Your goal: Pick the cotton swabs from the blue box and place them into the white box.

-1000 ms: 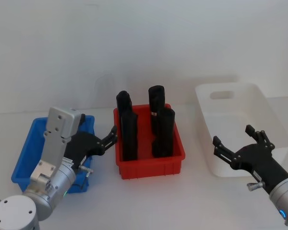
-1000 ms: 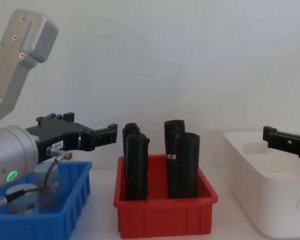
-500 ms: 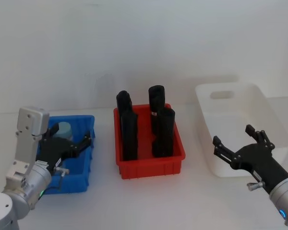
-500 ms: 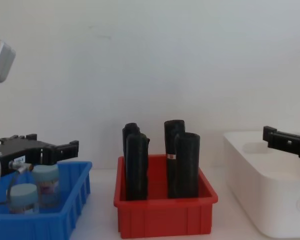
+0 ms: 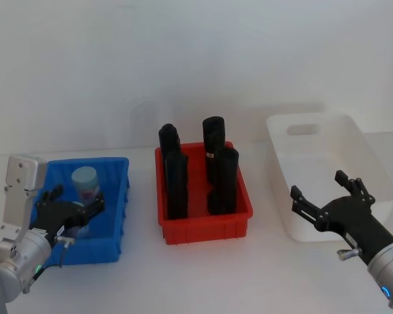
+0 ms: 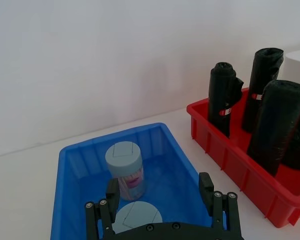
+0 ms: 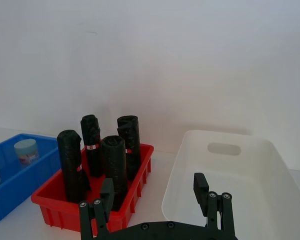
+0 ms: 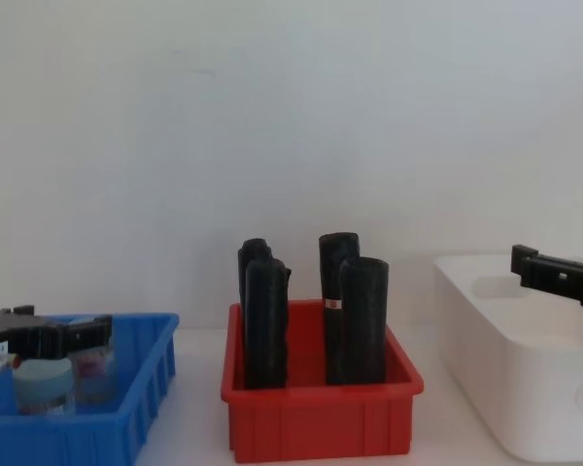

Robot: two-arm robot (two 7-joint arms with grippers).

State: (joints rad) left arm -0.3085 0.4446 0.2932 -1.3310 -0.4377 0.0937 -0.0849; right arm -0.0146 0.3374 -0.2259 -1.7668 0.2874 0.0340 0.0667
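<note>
Inside the blue box [image 5: 120, 196], the cotton swabs [image 5: 86, 183] are held in two upright clear jars with pale blue-grey lids and pink-printed labels. The left gripper [image 5: 76, 201] is positioned over the nearer jar [image 6: 138, 216], its fingers spread apart. The right gripper [image 5: 318, 184] is held with fingers parted just before the white box [image 5: 308, 116].

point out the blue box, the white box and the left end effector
blue box [image 5: 98, 252], head view, on its near wall
white box [image 8: 505, 388], chest view, on its near side wall
left end effector [image 6: 158, 181], left wrist view, midway between its fingertips
</note>
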